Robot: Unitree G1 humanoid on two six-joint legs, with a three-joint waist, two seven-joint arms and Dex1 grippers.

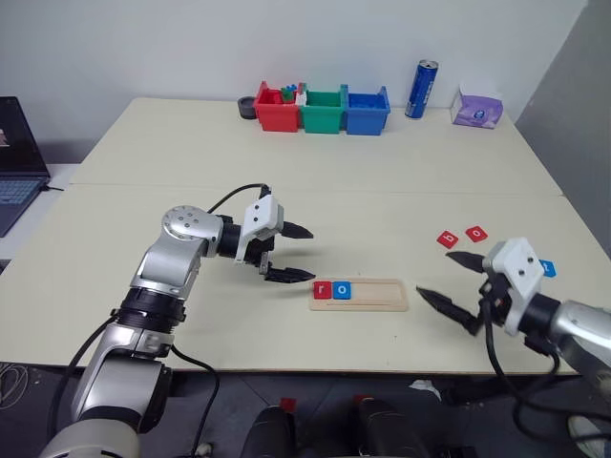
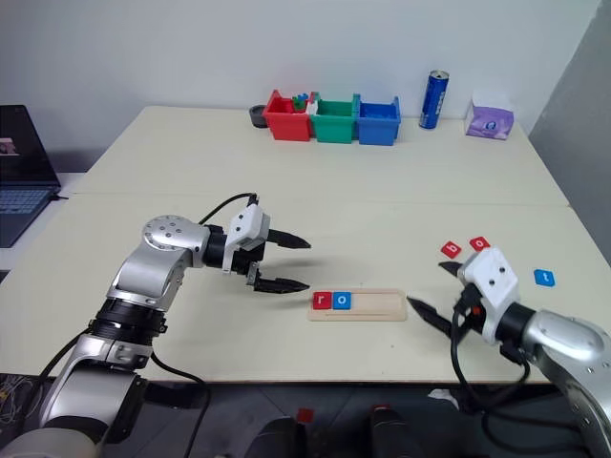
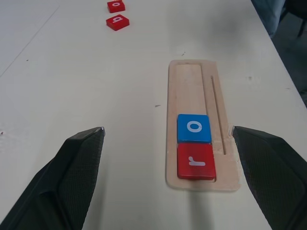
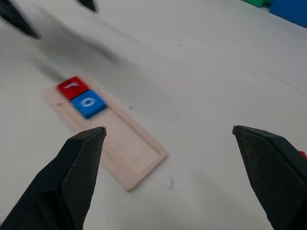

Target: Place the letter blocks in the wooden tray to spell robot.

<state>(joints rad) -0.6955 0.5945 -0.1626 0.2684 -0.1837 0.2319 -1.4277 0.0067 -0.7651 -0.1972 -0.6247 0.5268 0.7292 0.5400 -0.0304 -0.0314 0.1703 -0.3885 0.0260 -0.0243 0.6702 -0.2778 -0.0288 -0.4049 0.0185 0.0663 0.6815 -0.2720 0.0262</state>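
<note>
Near the table's right edge, light, stiff letter blocks (image 1: 448, 239) are best being pinched by opposite edges; both grippers (image 1: 287, 253) (image 1: 454, 280) are being held released, empty.

A robotics lab or test room, plainly furnished. A wide pale surface (image 1: 315, 181) stands against a bare white wall. At its far edge sit three small plastic bins (image 1: 322, 109) in red, green and blue, a blue drink can (image 1: 421, 89) and a pack of tissues (image 1: 476, 107). An open laptop (image 1: 17, 157) rests on a side desk to the left.
</note>
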